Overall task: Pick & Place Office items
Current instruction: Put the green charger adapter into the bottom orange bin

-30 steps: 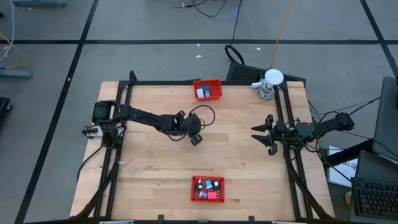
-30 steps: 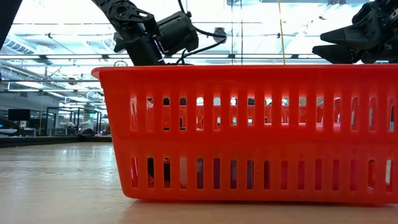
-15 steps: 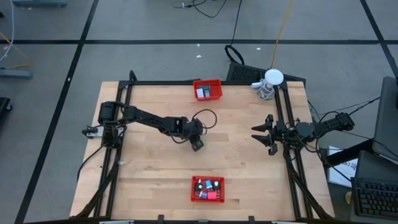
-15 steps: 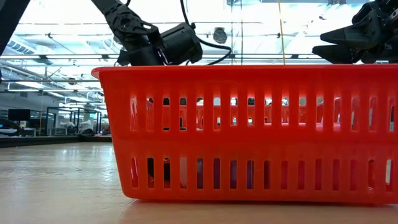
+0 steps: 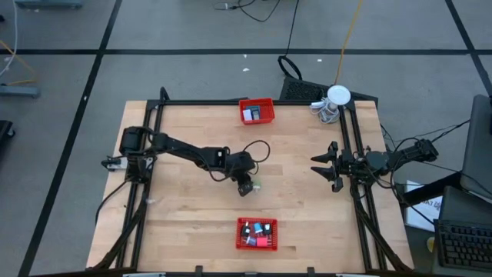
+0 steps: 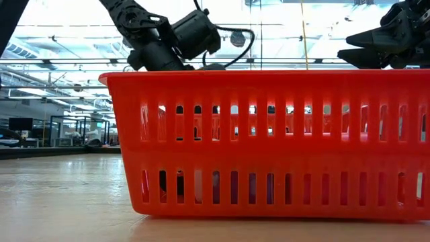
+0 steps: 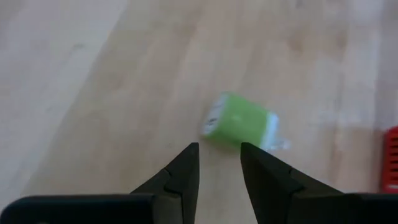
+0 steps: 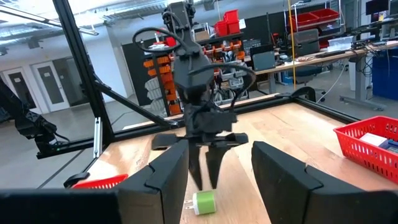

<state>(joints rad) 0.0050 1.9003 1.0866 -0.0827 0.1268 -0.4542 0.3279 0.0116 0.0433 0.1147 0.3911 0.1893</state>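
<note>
One green item [image 5: 254, 185] lies loose on the surface [image 5: 184, 208], between the two red baskets, with the left tool [image 5: 246, 187] poised just beside it, its fingers slightly parted and holding nothing. The step looks like the approach to a pick. Next the tool must drop around the item and close, then carry it to a basket [image 5: 256, 233]. Further right, the right tool [image 5: 321, 168] waits by the surface's edge, fingers spread, empty.
</note>
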